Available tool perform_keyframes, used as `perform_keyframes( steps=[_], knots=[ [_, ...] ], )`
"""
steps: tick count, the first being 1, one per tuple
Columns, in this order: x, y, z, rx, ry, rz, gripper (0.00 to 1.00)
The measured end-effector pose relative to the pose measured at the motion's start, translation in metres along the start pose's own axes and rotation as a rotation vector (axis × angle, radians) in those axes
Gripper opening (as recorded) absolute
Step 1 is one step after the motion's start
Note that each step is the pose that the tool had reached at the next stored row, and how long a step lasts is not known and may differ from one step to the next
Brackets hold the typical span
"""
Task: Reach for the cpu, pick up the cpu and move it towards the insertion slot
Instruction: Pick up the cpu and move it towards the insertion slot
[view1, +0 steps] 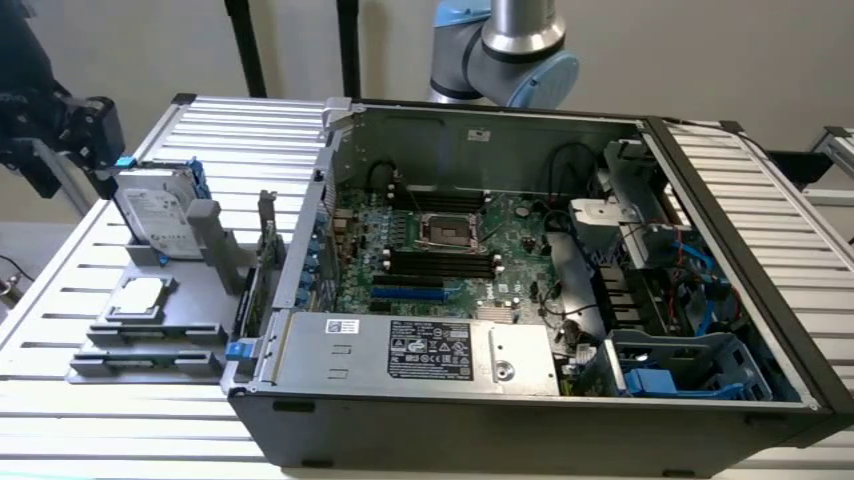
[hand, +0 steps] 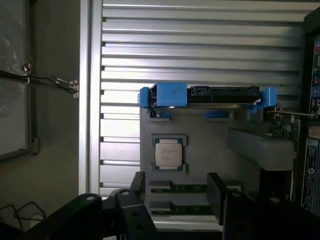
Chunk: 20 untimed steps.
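The cpu (view1: 139, 297) is a small silver square lying flat in a holder on the grey fixture tray (view1: 200, 300), at the exterior view's left. In the wrist view the cpu (hand: 169, 153) lies beyond the two dark fingers (hand: 137, 186), which stand wide apart with nothing between them. My gripper (view1: 80, 135) hangs above and behind the tray, beside the upright hard drive, clear of the chip. The insertion slot (view1: 451, 232), a silvery frame with a dark centre, sits on the motherboard inside the open case. My gripper (hand: 175, 192) is open.
An upright silver hard drive (view1: 154, 212) with blue clips (hand: 170, 95) stands on the tray behind the cpu. Memory sticks (hand: 177, 188) lie in the tray's front slots. The open computer case (view1: 534, 400) has tall metal walls. Slatted metal table (view1: 54, 300) underneath.
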<state>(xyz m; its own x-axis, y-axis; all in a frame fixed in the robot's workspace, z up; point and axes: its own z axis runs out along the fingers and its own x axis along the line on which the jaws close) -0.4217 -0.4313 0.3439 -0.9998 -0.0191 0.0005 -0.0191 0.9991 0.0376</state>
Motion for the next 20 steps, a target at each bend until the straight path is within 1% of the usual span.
perform_keyframes(
  steps=[1,3,4,20],
  knots=[
    [0.000,0.0000,0.0005,0.0001,0.0000,0.000,0.65],
    [0.000,-0.0001,0.0031,0.0002,0.0000,0.000,0.65],
    [0.000,-0.0002,0.0048,0.0003,0.0002,0.000,0.71],
    [0.001,-0.0013,0.0339,0.0002,0.0002,0.000,0.71]
  ],
)
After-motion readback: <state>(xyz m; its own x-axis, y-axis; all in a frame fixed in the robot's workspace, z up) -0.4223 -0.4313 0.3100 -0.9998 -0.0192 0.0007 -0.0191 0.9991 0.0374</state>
